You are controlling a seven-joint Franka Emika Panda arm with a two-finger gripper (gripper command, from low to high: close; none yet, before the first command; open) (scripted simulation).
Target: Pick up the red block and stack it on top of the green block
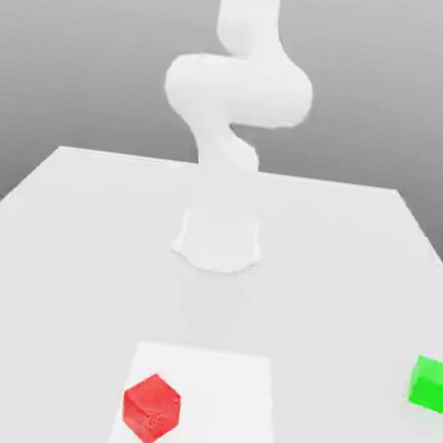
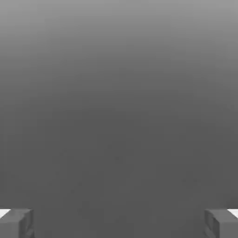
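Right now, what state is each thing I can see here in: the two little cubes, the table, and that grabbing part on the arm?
red block: resting on the table, on a paler square patch, untouched.
green block: resting on the table at the exterior view's right, apart from the red one, nothing stacked on it.
end effector: open, fingers wide apart, nothing between them.
table: flat, white, carrying both blocks.

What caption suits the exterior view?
White arm above a table; red block near, green block far right.
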